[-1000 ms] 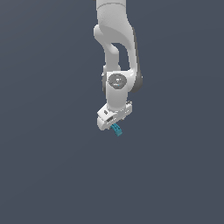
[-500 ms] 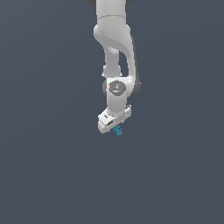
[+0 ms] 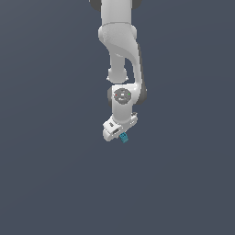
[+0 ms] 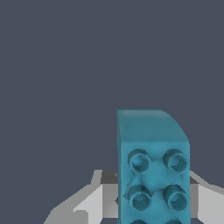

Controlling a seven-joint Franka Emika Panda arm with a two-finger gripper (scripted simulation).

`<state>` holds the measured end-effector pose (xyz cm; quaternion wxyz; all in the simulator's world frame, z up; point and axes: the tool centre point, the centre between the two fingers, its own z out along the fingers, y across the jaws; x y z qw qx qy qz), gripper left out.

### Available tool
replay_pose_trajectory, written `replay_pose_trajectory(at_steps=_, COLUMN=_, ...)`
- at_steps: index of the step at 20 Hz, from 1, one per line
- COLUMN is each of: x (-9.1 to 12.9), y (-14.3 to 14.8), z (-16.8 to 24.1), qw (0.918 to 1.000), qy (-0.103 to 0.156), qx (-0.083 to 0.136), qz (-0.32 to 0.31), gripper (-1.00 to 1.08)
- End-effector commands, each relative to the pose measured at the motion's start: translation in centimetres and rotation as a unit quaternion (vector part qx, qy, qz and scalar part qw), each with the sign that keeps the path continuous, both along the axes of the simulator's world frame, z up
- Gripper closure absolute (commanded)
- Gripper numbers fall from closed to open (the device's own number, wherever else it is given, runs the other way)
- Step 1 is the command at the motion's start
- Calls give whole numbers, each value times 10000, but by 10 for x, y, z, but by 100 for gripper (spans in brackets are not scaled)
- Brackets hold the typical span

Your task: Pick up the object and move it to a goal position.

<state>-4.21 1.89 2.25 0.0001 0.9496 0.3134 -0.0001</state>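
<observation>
The object (image 3: 123, 137) is a tiny teal-blue block sticking out below my white gripper (image 3: 120, 133), which hangs from the arm in the middle of the exterior view. In the wrist view the object (image 4: 153, 166) fills the near field as a teal block with round studded hollows on its face and one rounded corner. The light grey fingers (image 4: 94, 201) sit against its sides, so the gripper is shut on it. The block is still on the surface.
Only a plain dark grey-blue surface surrounds the arm in both views. No other objects, containers or edges show.
The arm's upper links have shifted slightly and the gripper has come down a little. The grip is new.
</observation>
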Motion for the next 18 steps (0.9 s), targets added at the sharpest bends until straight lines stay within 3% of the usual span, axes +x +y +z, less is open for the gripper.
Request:
replay_pose_trajectory(at_steps=1, x=0, y=0, z=0, qw=10000, qy=-1, qx=1, qz=2, gripper=108)
replay_pose_trajectory(at_steps=10, x=1, y=2, z=3, qw=10000, qy=-1, qx=1, qz=2, gripper=108)
replay_pose_trajectory(at_steps=18, x=7, y=21, z=36, qw=10000, qy=-1, qx=1, qz=2, gripper=108)
